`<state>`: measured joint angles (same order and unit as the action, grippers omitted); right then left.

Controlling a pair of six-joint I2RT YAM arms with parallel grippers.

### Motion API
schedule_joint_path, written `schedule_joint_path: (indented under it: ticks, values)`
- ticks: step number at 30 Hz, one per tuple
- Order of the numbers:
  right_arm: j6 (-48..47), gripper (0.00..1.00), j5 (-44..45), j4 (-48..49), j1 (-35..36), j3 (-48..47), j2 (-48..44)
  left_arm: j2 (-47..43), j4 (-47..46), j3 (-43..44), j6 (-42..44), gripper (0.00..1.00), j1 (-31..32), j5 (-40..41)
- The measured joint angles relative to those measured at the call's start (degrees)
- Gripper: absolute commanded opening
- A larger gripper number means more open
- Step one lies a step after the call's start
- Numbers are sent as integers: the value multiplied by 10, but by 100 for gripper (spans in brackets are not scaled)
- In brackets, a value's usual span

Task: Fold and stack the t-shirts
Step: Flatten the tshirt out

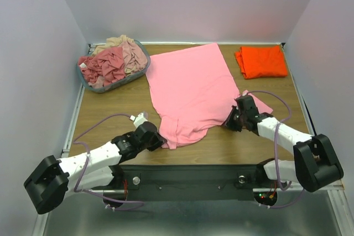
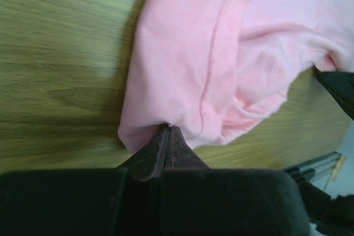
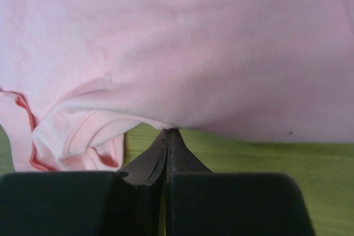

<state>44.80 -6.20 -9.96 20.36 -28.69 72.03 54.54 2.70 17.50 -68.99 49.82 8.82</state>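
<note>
T-shirt work at mid-table: the light pink t-shirt (image 1: 191,89) lies spread across the centre of the frame, mostly flat but bunched along its lower edge, and you have it pinched at two points. The left gripper (image 1: 156,138) is clenched on the shirt's lower-left corner; its wrist view shows both fingers pressed together on a folded, stitched edge. The right gripper (image 1: 231,120) is clamped the same way on the lower-right edge, a thin pinch of pink cloth caught at the fingertips.

The step in hand looks like straightening out this shirt, before any fold: both holds are made, nothing is lifted yet. The next move probably calls for you to shift the two held points a short way, low over the table, and then let go, so the cloth lies flatter without twisting. The rumpled lower edge may need tension between the arms to flatten out.

At upper right, the orange t-shirt (image 1: 261,62) sits folded, seemingly the start of the stack. At upper left, the grey-blue basket (image 1: 105,88) holds a heap of dusty rose shirts (image 1: 108,66) with a beige shirt (image 1: 119,42) behind them, awaiting their turn.

All of it rests on a wood-grain table (image 1: 110,109), boxed in by plain pale walls (image 1: 188,4) on three sides.
</note>
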Motion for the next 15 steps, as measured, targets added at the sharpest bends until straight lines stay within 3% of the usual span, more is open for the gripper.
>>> schedule_joint_path:
  ticks: [7, 15]
  values:
    - [-26, 0, 38, -175, 0, -111, -80, -60, 9, 2, 27, 0, 0, -69]
    - [-56, 0, 80, -381, 0, -180, -89, -153, 131, 47, 43, 0, 1, -99]
